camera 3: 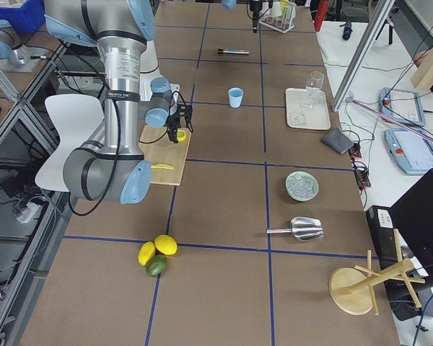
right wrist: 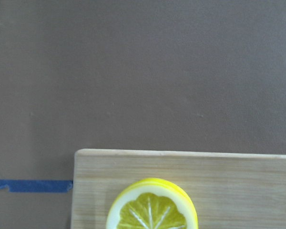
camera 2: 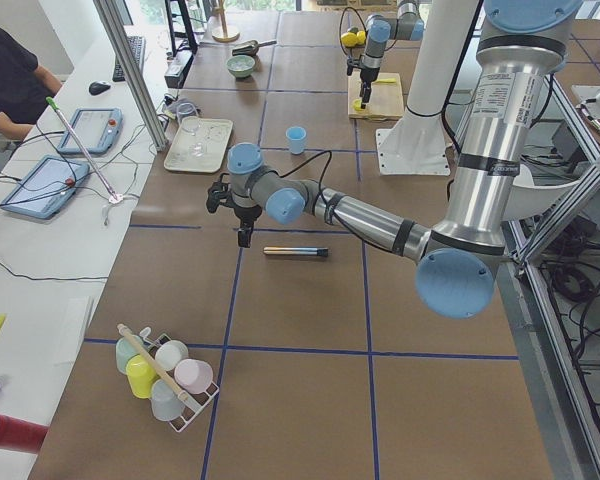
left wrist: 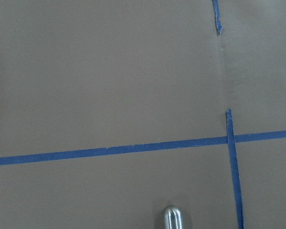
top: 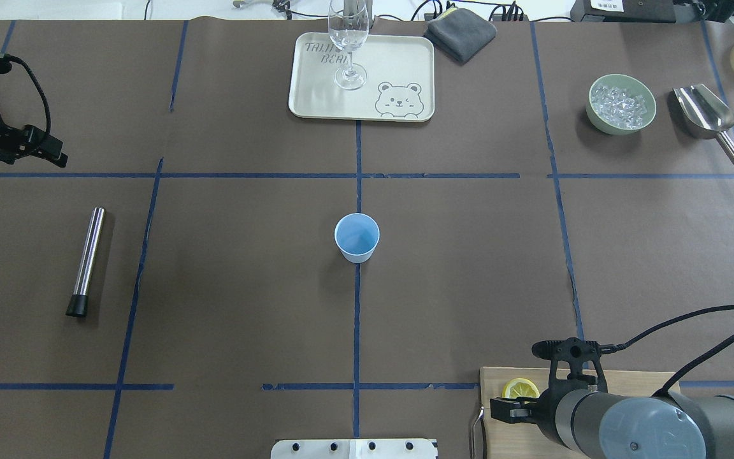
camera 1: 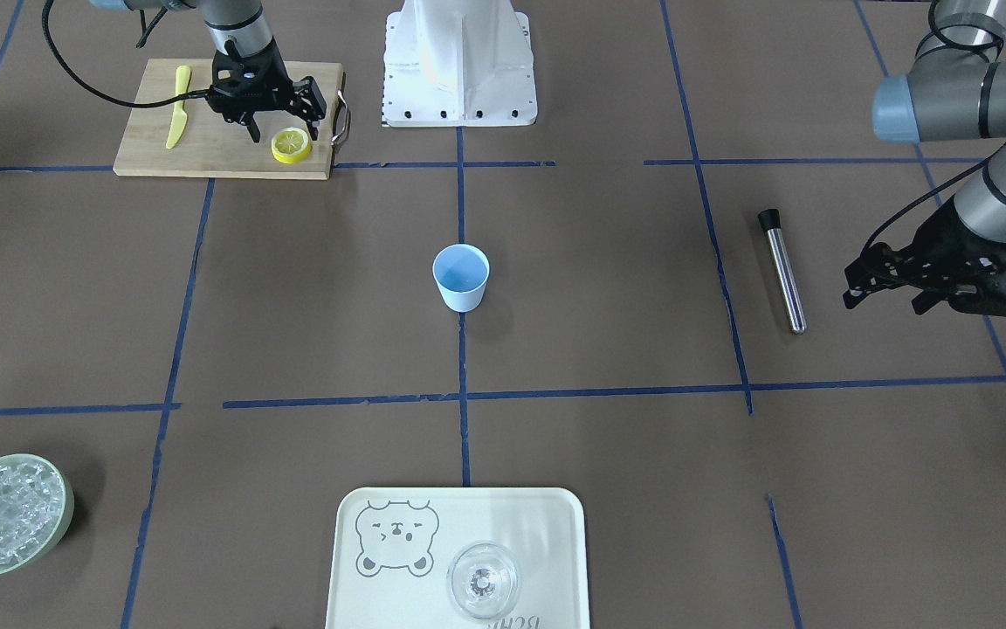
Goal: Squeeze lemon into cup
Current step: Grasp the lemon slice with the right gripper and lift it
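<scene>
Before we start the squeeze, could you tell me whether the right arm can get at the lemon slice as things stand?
Probably yes: the right gripper hangs open just above the lemon slice on the cutting board, the yellow knife lies well aside, and nothing covers the slice.

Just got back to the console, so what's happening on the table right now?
The right claw hangs open over the lemon slice on the cutting board, not gripping it yet. The light-blue cup stands empty at mid-table. The left claw holds nothing, off to the side by the black-capped steel rod.
</scene>
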Robot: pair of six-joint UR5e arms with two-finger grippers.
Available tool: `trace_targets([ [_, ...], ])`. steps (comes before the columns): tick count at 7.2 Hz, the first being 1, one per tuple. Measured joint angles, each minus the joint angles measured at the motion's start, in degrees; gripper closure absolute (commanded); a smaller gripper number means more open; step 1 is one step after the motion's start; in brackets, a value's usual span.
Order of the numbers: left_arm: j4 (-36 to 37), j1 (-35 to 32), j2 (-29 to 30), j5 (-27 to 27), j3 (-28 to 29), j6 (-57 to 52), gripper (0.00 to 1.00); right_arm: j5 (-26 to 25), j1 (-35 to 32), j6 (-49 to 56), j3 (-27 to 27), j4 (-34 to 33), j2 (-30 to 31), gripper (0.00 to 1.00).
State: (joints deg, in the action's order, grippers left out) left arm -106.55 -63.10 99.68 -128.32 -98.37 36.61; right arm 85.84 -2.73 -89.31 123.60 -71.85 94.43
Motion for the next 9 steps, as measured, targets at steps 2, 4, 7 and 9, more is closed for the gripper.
trace_targets([
  [2, -0.13, 0.0, -0.01, 0.0, -0.02, -0.06, 0.0, 0.01, 0.06, 0.19, -0.24, -0.12, -0.38, 0.0],
  [4, -0.14, 0.0, -0.01, 0.0, -0.04, -0.15, 0.0, -0.1, -0.06, 0.49, -0.77, -0.13, -0.76, 0.0],
  [7, -0.15, 0.0, -0.01, 0.0, -0.06, -0.22, 0.0, -0.09, -0.77, 0.62, -0.98, -0.13, -0.83, 0.05],
  [9, -0.15, 0.0, -0.01, 0.0, -0.12, -0.23, 0.0, -0.04, -0.99, 0.63, -0.99, -0.13, -0.83, 0.16],
])
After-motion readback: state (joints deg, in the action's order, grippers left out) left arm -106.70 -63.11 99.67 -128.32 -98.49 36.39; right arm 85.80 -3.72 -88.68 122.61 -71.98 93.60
